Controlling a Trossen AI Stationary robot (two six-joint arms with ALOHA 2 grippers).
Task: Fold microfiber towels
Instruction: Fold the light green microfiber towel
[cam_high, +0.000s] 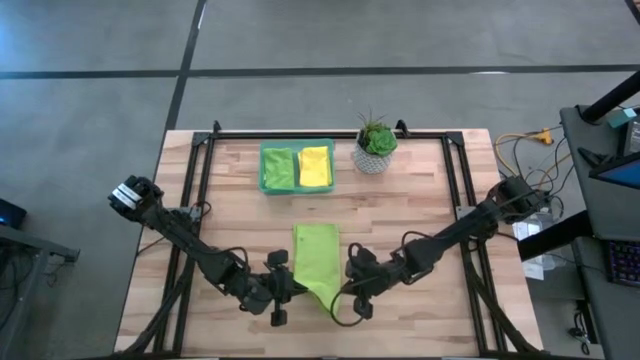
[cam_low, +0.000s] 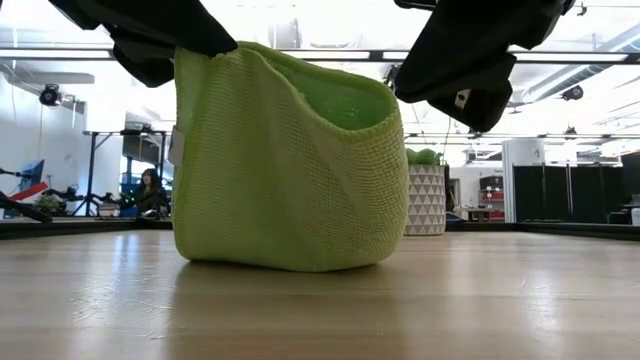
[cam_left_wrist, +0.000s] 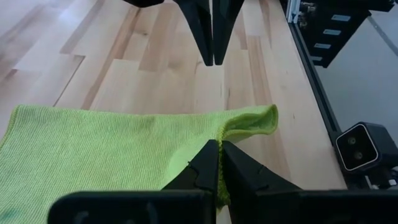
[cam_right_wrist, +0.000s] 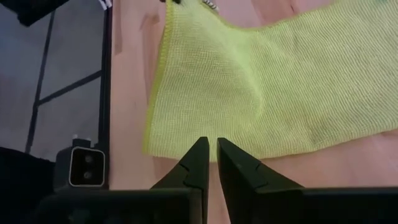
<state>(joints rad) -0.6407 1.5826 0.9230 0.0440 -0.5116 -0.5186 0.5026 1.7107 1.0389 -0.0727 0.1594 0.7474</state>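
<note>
The lime green towel (cam_low: 285, 165) is draping mid-frame on the desk (cam_low: 320, 300), left gripper (cam_left_wrist: 217, 163) fingers clamping its corner, right gripper (cam_right_wrist: 210, 163) fingers nearly together, empty, risking an uneven fold.

Light wooden bench (cam_high: 420, 215) with a towel, a tray and a potted plant on it.

The bench is built of pale butcher-block planks and is edged by a black metal frame (cam_high: 330, 132). A lime green towel (cam_high: 318, 262) is spread near the middle toward the front edge, its front end raised off the wood. A green tray (cam_high: 268, 182) is set toward the back, with a green cloth (cam_high: 279, 167) and a yellow cloth (cam_high: 315, 166) laid in it. Just beside the tray, a potted plant (cam_high: 375, 146) is stood in a patterned white pot.
</note>
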